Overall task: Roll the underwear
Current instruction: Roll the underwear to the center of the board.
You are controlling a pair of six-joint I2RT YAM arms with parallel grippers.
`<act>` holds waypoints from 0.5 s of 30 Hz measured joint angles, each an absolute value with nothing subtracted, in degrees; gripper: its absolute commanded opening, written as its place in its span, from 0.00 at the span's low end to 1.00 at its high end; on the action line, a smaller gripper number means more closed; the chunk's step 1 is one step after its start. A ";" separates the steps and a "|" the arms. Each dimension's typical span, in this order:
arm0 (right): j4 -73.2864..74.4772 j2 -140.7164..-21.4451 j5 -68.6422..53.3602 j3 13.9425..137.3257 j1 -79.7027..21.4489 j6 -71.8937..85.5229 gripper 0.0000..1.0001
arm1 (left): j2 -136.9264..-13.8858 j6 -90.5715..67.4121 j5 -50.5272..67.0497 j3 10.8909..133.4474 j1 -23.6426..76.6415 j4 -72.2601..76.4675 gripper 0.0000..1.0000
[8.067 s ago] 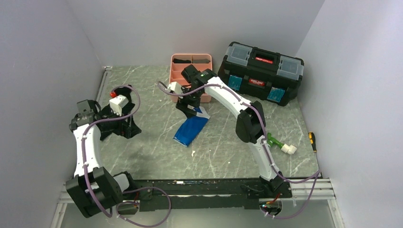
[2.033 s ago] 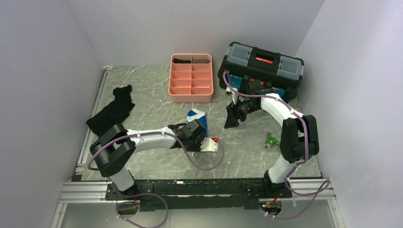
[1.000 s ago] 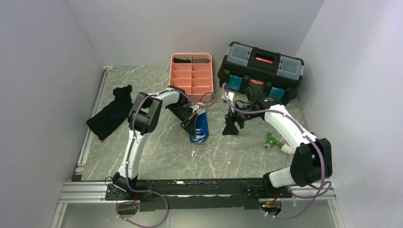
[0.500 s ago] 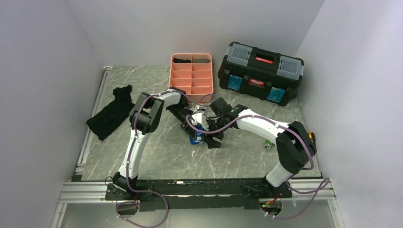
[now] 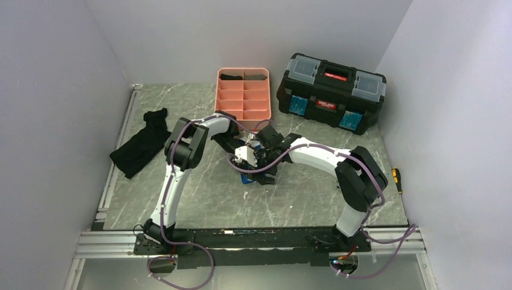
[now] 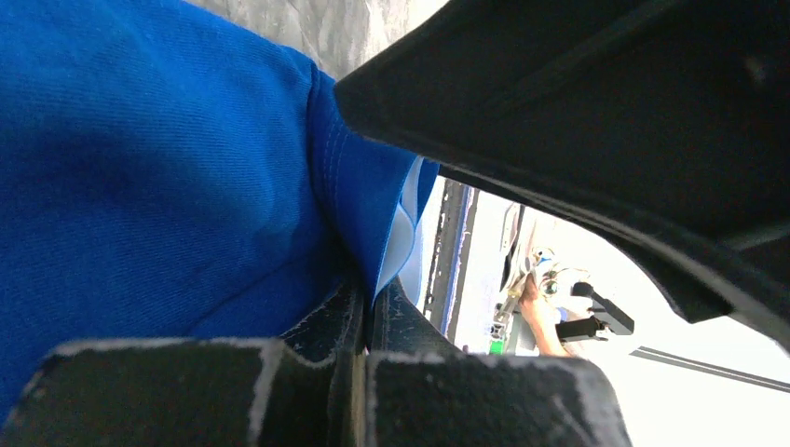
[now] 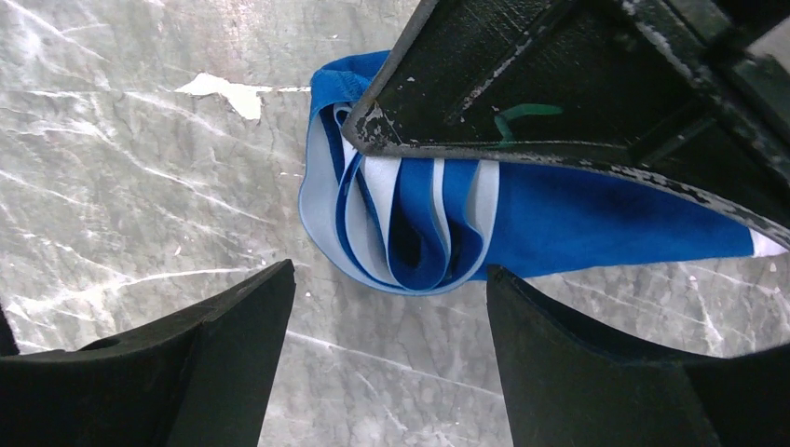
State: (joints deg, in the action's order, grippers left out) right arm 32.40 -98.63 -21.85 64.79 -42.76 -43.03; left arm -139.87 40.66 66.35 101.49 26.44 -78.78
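1. Your left gripper (image 6: 361, 300) is clamped tight on the underwear (image 7: 421, 233). Its wrist view shows the two fingers meeting, with a blue hem and its white edging pinched between them.
2. Your right gripper (image 7: 391, 275) is spread wide and has hold of nothing. Its two fingers stand either side of the bundle's end, just beside it, and I see neither one pressing the fabric.
3. The underwear lies on the table (image 7: 112, 140) in the middle of the work area. It sits in front of the pink tray (image 5: 243, 128) and apart from it. In the overhead view both grippers hide most of it.
4. Done so far, as I read it: the garment is not lying flat. The right wrist view shows its end wound into several blue and white layers, a loose coil rather than a tight one.
5. Left to do, in my judgement: a flat stretch of blue runs out from the coil under the left finger, so the roll looks unfinished. You need to take that stretch in and firm up the coil.
6. Mind the release. The layers look slack and may spring open when the left pinch lets go, unless the right gripper closes on the bundle first.
7. The black cloth (image 5: 142, 145) and the toolbox (image 5: 329, 90) sit well apart from the work.
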 measured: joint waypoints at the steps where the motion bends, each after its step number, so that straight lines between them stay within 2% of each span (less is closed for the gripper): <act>1: 32.42 -98.98 -21.54 64.86 -42.98 -43.16 0.78 | -139.87 40.66 66.35 101.49 26.44 -78.78 0.00; 9: 31.90 -100.40 -20.82 65.19 -44.66 -43.99 0.73 | -139.87 40.66 66.35 101.49 26.44 -78.78 0.00; 15: 31.55 -102.19 -20.51 66.35 -45.32 -44.05 0.58 | -139.87 40.69 66.35 101.47 26.44 -78.81 0.00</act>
